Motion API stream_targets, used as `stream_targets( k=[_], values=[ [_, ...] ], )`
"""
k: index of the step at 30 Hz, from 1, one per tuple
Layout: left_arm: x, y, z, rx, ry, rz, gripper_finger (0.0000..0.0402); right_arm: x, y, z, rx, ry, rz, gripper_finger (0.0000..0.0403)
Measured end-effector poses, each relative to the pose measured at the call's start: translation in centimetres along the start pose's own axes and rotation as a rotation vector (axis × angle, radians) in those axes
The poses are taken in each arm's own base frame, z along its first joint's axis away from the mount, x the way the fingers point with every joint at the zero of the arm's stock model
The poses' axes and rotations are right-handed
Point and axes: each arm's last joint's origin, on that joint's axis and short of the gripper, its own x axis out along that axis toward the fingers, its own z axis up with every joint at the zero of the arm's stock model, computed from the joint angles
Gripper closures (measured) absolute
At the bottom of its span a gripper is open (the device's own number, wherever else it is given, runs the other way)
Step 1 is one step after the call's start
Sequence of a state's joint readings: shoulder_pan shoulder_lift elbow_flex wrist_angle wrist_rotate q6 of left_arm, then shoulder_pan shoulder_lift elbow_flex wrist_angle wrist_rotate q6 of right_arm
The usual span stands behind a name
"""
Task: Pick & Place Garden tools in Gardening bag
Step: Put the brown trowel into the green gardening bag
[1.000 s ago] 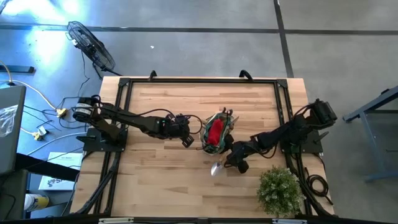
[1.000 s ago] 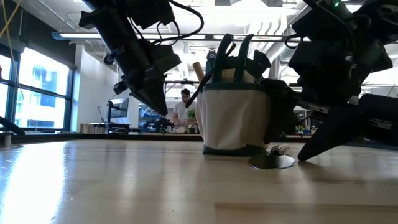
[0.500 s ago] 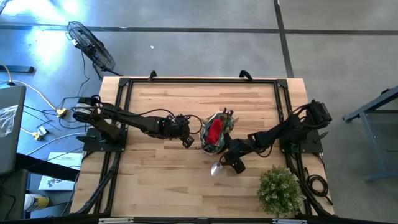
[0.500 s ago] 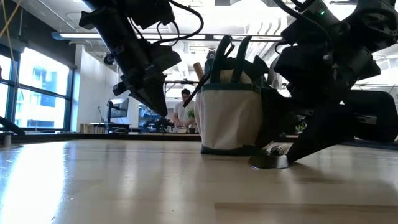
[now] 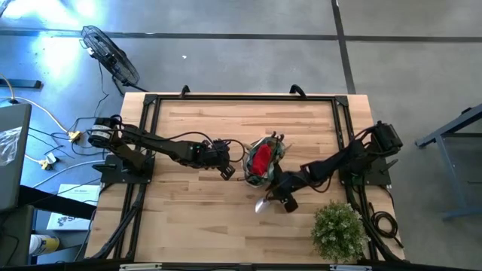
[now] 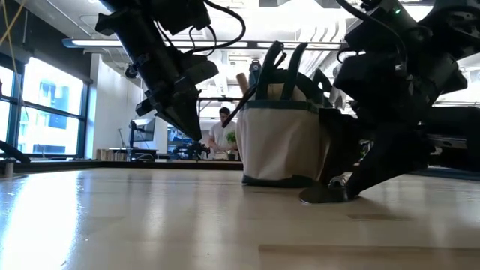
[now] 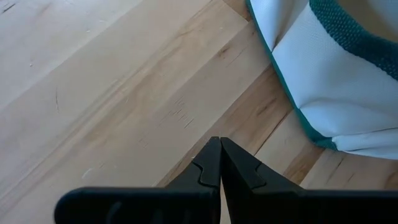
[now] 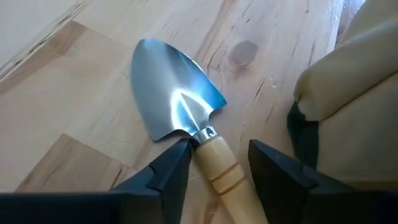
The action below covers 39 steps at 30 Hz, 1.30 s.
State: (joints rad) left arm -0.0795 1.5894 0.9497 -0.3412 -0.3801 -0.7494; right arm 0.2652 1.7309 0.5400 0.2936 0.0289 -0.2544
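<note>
The gardening bag (image 5: 260, 162) stands upright at mid-table, pale-sided with dark green trim, with a red piece (image 5: 261, 156) and tool handles (image 6: 241, 81) inside it. A silver trowel (image 8: 174, 93) with a pale wooden handle lies flat on the table just near of the bag. My right gripper (image 8: 217, 152) is low over it, open, with a finger on each side of the handle behind the blade. My left gripper (image 5: 228, 172) hovers shut above bare wood left of the bag (image 7: 348, 74). My right gripper comes slanting down along the trowel from its handle end. One finger (image 8: 174, 165) lies against the side of the wooden handle by the metal collar (image 8: 205, 134). The other finger (image 8: 273, 165) stands a little off it. The trowel rests flat on the table.
A bushy potted plant (image 5: 339, 229) stands at the table's near right corner, close to my right arm. A black frame (image 5: 241, 98) runs around the tabletop. Open wood lies left of and near the bag. A person shows far off in the room (image 6: 223, 127).
My right gripper has sunk toward the table and slid a little toward the trowel beside the bag, its wrist rolling somewhat. The trowel and the bag have stayed in place.
</note>
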Motion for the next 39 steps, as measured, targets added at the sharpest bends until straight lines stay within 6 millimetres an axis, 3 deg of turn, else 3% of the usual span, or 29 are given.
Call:
stream_targets(
  k=[17,27,39],
  values=[
    [0.0,0.0,0.0,0.000,0.000,0.001,0.0402,-0.1,0.1,0.0,-0.021,0.011,-0.029,0.0349],
    [-0.4,-0.7,-0.6,0.026,-0.006,-0.006,0.0402,-0.4,0.2,0.2,-0.021,0.002,-0.026,0.0349],
    [-0.8,-1.4,-1.4,0.057,-0.008,-0.018,0.0402,-3.9,1.9,0.9,-0.040,0.020,0.035,0.0349]
  ],
)
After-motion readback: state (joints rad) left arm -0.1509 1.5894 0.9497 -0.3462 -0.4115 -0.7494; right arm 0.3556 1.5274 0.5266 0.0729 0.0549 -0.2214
